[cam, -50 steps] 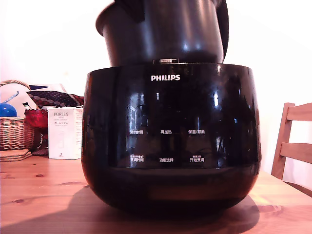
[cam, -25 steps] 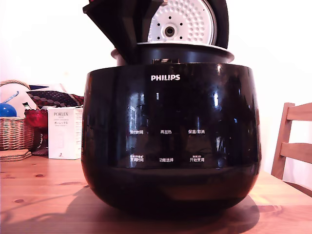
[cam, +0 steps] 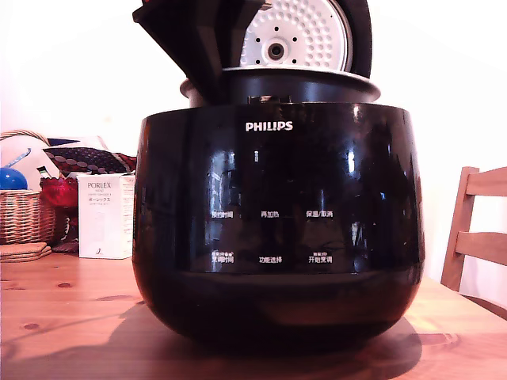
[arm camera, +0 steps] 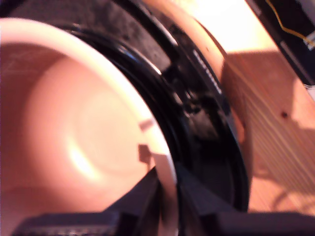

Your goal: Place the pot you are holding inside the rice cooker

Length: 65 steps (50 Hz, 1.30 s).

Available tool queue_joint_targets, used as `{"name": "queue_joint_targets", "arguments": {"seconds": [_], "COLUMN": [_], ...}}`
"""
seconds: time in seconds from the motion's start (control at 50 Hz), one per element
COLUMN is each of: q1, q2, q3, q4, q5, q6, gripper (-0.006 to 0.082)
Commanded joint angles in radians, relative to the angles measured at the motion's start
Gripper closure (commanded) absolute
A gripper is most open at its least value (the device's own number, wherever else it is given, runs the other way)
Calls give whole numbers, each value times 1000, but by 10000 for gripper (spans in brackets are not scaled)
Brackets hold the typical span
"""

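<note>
The pot (cam: 279, 85) is partly in the open rice cooker (cam: 277, 229), its rim pinched by the claw (arm camera: 166, 196).

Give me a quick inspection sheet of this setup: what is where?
Surface: wooden table, knotty, bare at the front.
Job's things: rice cooker with its lid open; pot partway in it, the rim and upper wall showing.
Clutter: wicker basket, white PORLEX box and a red item at the exterior view's left.
End effector: fingers straddle the pot's rim, apparently clamped.
Cables: a yellow wire at the wrist view's top right.
Surroundings: wooden chair at the exterior view's right, pale wall behind.
</note>
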Motion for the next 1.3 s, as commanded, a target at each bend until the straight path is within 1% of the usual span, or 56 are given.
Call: {"name": "queue_joint_targets", "arguments": {"seconds": [0.0, 0.14, 0.28, 0.34, 0.54, 0.6, 0.64, 0.68, 0.7, 0.76, 0.78, 0.82, 0.84, 0.9, 0.92, 0.96, 0.98, 1.04, 1.06, 1.1, 1.12, 1.18, 1.2, 1.24, 1.26, 1.28], "q1": [-13, -13, -13, -13, -13, -13, -13, -13, -13, -12, -11, -10, -8, -3, -2, 2, 3, 11, 15, 24, 29, 51, 60, 80, 88, 104], "q2": [-28, -28, -28, -28, -30, -31, -34, -37, -37, -40, -43, -44, -45, -52, -55, -60, -64, -75, -79, -84, -87, -95, -97, -100, -103, -105], "q3": [17, 17, 17, 17, 17, 19, 21, 24, 26, 37, 41, 51, 58, 74, 79, 87, 89, 90, 90, 90, 90, 90, 90, 90, 90, 90], "q4": [0, -4, -20, -19, -16, -15, -16, -15, -14, -16, -15, -15, -15, -14, -14, -14, -16, -17, -19, -22, -23, -23, -21, -11, -7, 1], "q5": [26, 53, 55, 55, 43, 35, 29, 26, 17, 17, 17, 17, 18, 18, 21, 22, 22, 21, 21, 23, 26, 29, 31, 42, 49, 57], "q6": [2, 1, -7, -21, -37, -57, -97, -97, -142, -153, -215, -215, -262, -272, -335, -335, -389, -396, -468, -468, -550, -557, -648, -648, -714, -721], "gripper": [687, 682, 584, 555, 549, 549, 549, 550, 550, 550, 550, 551, 551, 556, 567, 606, 620, 712, 741, 795, 791, 788, 788, 788, 788, 788]}}
